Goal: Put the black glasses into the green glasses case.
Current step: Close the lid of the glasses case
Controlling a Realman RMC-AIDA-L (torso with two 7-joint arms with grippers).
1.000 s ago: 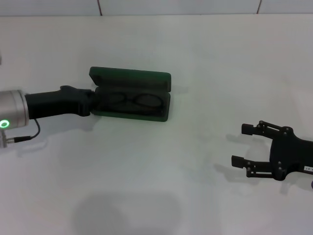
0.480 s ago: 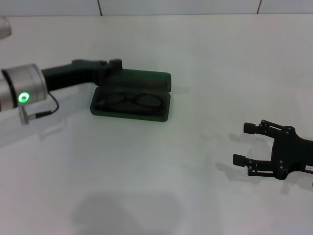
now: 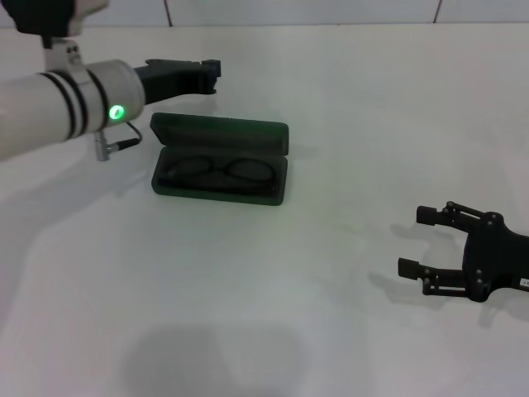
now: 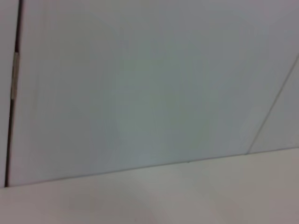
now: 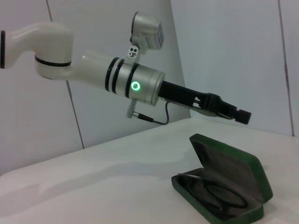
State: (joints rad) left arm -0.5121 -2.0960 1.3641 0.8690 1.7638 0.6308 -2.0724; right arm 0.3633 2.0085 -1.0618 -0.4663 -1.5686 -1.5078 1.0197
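The left gripper [image 3: 211, 73] hangs in the air beyond the far left corner of the green glasses case [image 3: 221, 160], touching nothing; whether its fingers are parted cannot be told. The right gripper [image 3: 420, 241] rests near right with fingers spread, empty. The case lies open on the white counter [image 3: 347, 124], the black glasses [image 3: 219, 171] inside its tray.

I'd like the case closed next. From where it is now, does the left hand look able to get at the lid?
Probably yes. The left hand hangs in the air just behind the open case, nothing stands between it and the upright lid, and the glasses lie inside. The right hand rests far off.
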